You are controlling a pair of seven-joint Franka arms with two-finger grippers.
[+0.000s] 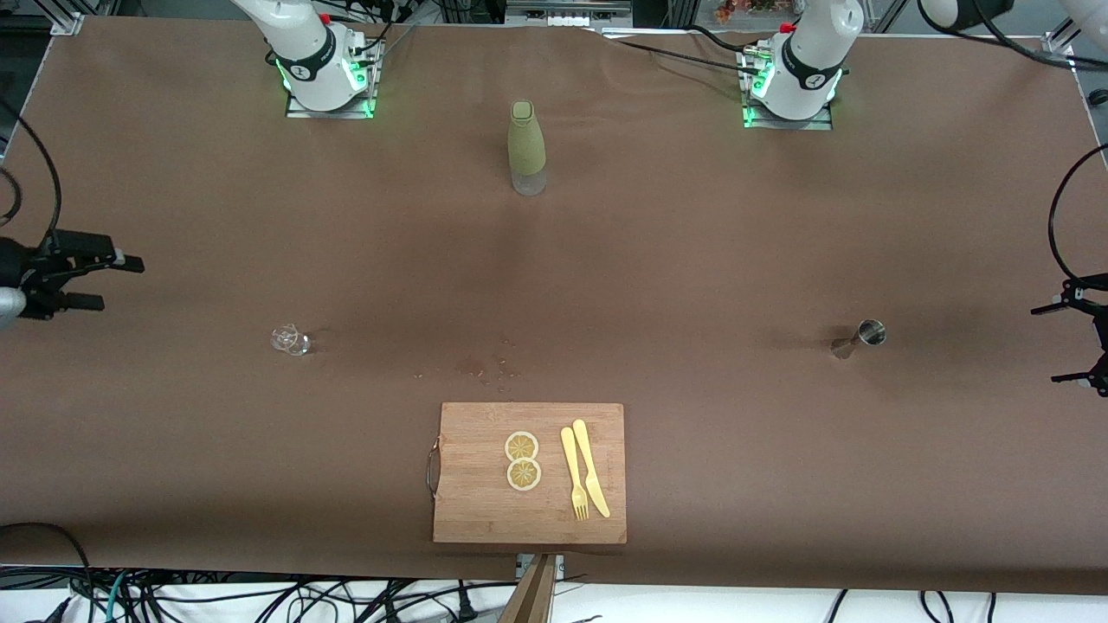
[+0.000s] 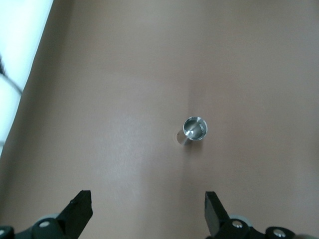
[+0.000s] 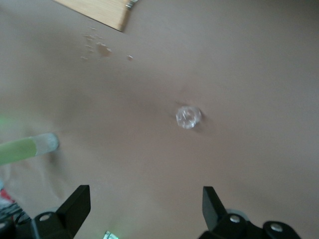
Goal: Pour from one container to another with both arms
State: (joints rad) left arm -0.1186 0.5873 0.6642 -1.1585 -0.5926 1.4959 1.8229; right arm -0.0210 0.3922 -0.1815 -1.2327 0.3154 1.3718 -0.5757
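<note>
We see the glass cup (image 1: 290, 339) toward the right arm's end and the jigger (image 1: 869, 332) toward the left arm's end, well apart. Our right gripper (image 1: 111, 279) and left gripper (image 1: 1066, 343) hover open at the table's ends.

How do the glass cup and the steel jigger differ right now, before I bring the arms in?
The glass cup is clear and squat; the jigger is shiny steel, hourglass-shaped and opaque. The cup stands toward the right arm's end of the table, under the open right gripper; the jigger stands toward the left arm's end, under the open left gripper. Both stand upright on the brown table, ungripped, about equally near the front camera.
</note>
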